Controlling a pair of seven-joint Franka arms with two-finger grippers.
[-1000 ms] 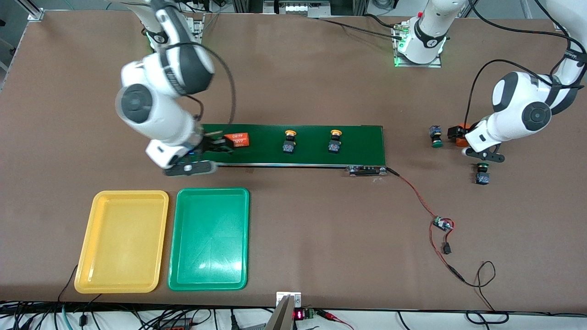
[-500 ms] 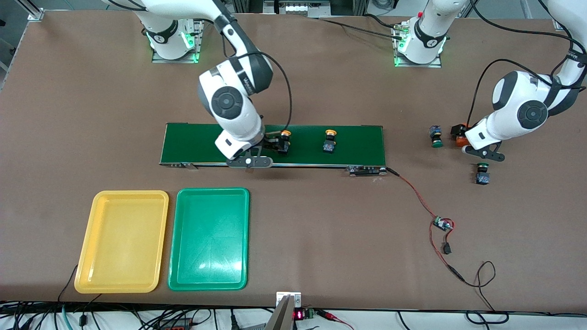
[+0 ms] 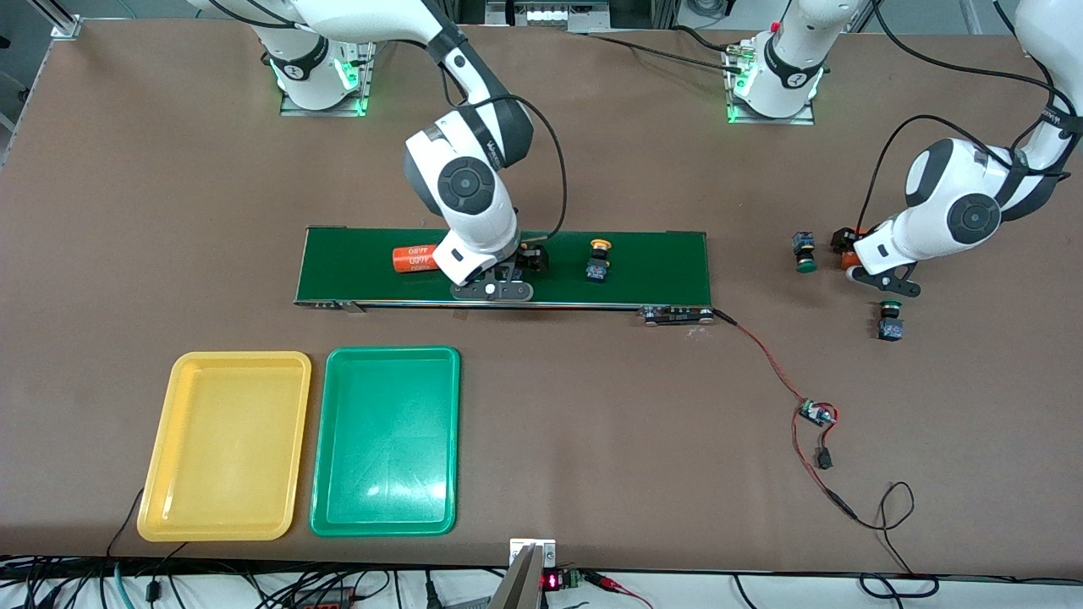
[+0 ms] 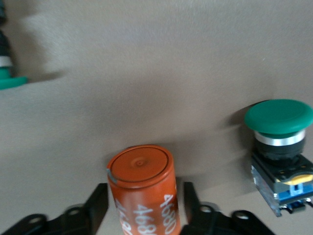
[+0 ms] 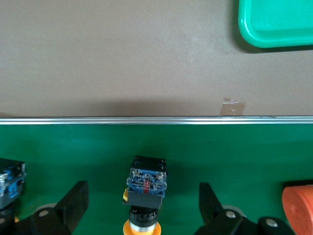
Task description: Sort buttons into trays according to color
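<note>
— Brown tabletop (image 3: 592, 440); what lies nearest the camera?

— Yellow tray (image 3: 224, 446) and green tray (image 3: 385, 440), side by side and empty, probably waiting for matching caps.

— And on the belt (image 3: 660, 262)?

— Right gripper (image 3: 492, 288) hangs low, jaws wide, straddling a yellow button (image 5: 145, 196), likely to pick it. Another yellow button (image 3: 598, 260) and an orange cylinder (image 3: 415, 259) lie alongside.

— The left arm?

— Left gripper (image 4: 142, 215) brackets a second orange cylinder (image 4: 144, 188); contact I cannot tell. Two green buttons (image 3: 804, 252) (image 3: 887, 321) lie nearby.
</note>
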